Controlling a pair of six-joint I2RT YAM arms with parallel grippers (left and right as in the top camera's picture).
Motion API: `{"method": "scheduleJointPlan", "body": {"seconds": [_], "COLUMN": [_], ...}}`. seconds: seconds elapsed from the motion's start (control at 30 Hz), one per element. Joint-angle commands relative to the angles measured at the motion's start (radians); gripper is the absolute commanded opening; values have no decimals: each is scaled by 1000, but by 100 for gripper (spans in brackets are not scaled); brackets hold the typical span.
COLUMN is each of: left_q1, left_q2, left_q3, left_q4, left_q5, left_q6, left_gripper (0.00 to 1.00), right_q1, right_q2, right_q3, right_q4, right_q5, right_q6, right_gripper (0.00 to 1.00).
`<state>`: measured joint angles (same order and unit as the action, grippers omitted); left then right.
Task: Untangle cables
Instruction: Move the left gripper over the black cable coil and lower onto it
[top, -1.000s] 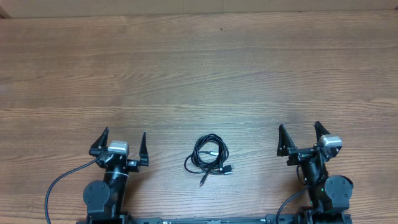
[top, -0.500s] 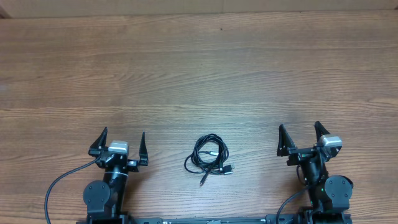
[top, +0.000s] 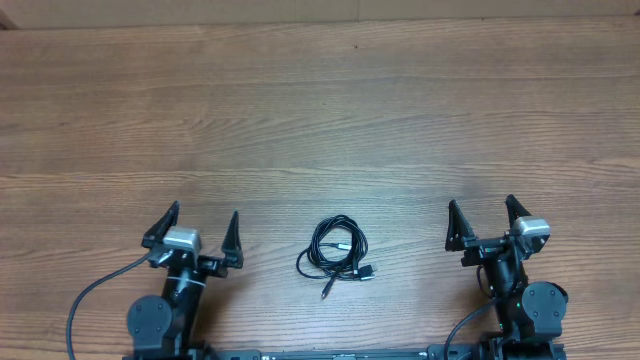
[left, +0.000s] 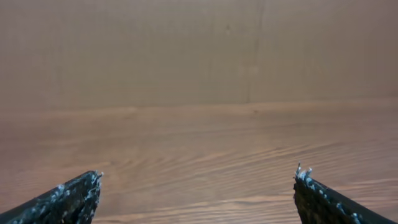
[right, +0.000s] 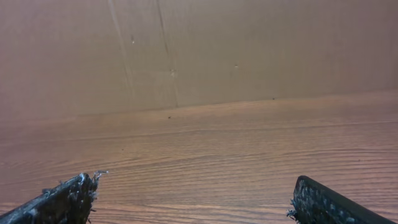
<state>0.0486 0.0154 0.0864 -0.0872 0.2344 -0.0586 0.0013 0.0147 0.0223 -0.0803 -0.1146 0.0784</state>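
Observation:
The cables (top: 335, 256) lie as one small coiled black bundle on the wooden table near the front edge, midway between the two arms, with small plugs sticking out at its lower right. My left gripper (top: 203, 222) is open and empty, left of the bundle. My right gripper (top: 482, 212) is open and empty, right of the bundle. In the left wrist view the left gripper (left: 198, 180) shows only two spread fingertips over bare wood. The right gripper (right: 196, 185) looks the same in the right wrist view. The cables are out of both wrist views.
A wooden table (top: 320, 120) stretches away from both arms. A brown cardboard wall (left: 199, 50) stands at its far edge, also in the right wrist view (right: 199, 50). Thick black arm cables (top: 90, 295) loop at the front beside each base.
My left gripper has shifted slightly, its fingers now turned a bit to the right. The right arm and the cables have not moved.

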Motion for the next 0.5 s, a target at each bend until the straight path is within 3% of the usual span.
{"method": "scheduleJointPlan", "body": {"seconds": [0.0, 0.2, 0.47], "left_q1": [10, 10, 10], "left_q2": [25, 168, 486], "left_q3": [127, 326, 678], "left_q4": [-73, -254, -543], "left_q5": [34, 62, 158], "left_q6": [-89, -87, -87], "left_gripper": [99, 100, 100], "right_q1": [4, 4, 4], "right_q2": [-11, -11, -11], "right_q3": [-14, -14, -14], "right_q4": [5, 5, 5], "right_q5": [8, 8, 8], "right_q6": [6, 6, 6], "right_gripper": [100, 100, 100]}}
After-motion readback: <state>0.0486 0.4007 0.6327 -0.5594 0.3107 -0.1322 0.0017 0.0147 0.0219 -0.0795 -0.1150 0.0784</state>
